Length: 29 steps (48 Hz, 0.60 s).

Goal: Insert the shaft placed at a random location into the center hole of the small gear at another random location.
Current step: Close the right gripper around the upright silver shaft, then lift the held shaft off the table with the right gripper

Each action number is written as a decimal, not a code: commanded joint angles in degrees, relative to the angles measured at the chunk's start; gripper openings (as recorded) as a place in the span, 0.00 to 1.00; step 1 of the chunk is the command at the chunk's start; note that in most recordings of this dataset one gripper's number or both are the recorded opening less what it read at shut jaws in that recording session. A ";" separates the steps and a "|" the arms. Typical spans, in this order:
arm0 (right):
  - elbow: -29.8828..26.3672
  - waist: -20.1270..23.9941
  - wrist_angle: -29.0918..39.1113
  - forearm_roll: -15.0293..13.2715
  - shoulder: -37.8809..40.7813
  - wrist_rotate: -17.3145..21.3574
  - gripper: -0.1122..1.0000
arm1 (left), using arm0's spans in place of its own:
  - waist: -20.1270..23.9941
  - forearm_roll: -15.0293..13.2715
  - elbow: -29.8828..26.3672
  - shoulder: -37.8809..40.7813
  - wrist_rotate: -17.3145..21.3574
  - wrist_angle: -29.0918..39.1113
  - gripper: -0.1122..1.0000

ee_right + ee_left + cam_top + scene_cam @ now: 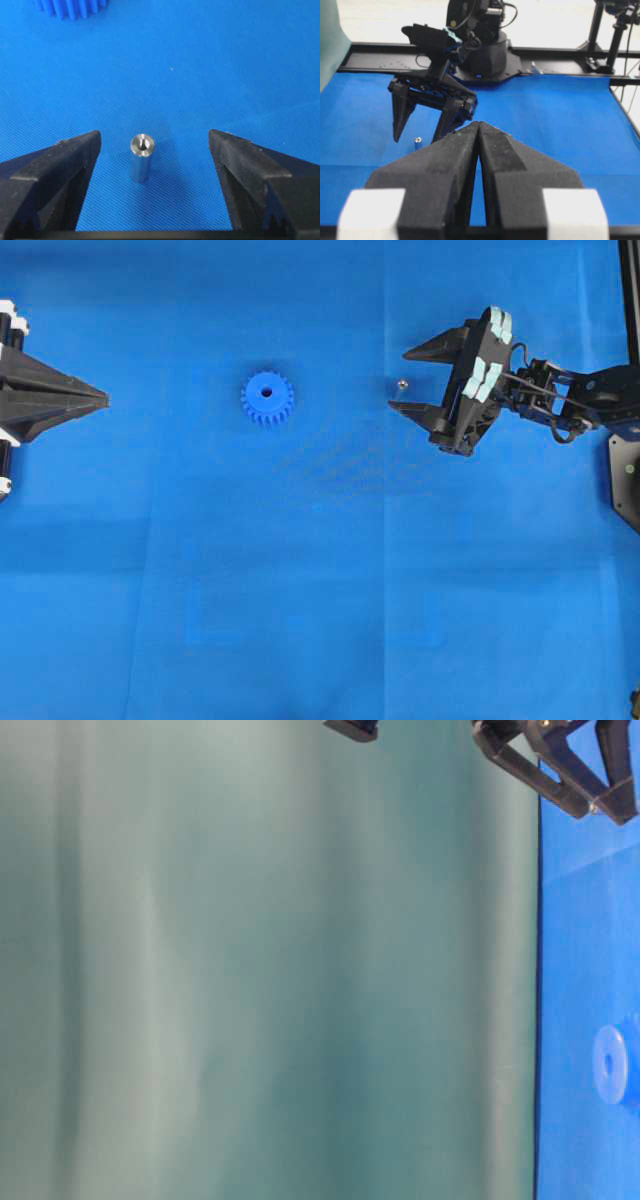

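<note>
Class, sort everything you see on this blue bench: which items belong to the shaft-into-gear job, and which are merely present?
Belongs to the job:
- shaft, standing upright between the open fingers
- small gear
- its center hole
- right end effector, open around the shaft

Merely present:
- left end effector, shut, apart from both parts
- blue cloth
- green backdrop

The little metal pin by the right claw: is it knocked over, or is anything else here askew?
Nothing stands out. The pin stands upright on the blue cloth, between the open right gripper's fingers and touching neither. The gear lies flat, apart from the pin, with its hole facing up. The left gripper is shut, off to the side.
</note>
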 commanded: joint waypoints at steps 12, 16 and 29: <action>-0.35 0.62 -2.46 -0.26 -0.44 -0.18 0.56 | -0.09 0.09 -0.44 0.18 0.00 -0.26 0.10; -0.18 0.70 -2.46 -0.35 -0.44 -0.26 0.40 | 0.00 0.09 -0.44 0.18 0.00 -0.26 0.10; -0.09 0.97 -2.02 -0.44 -0.53 -0.35 0.13 | 0.00 0.09 -0.44 0.18 0.00 -0.26 0.10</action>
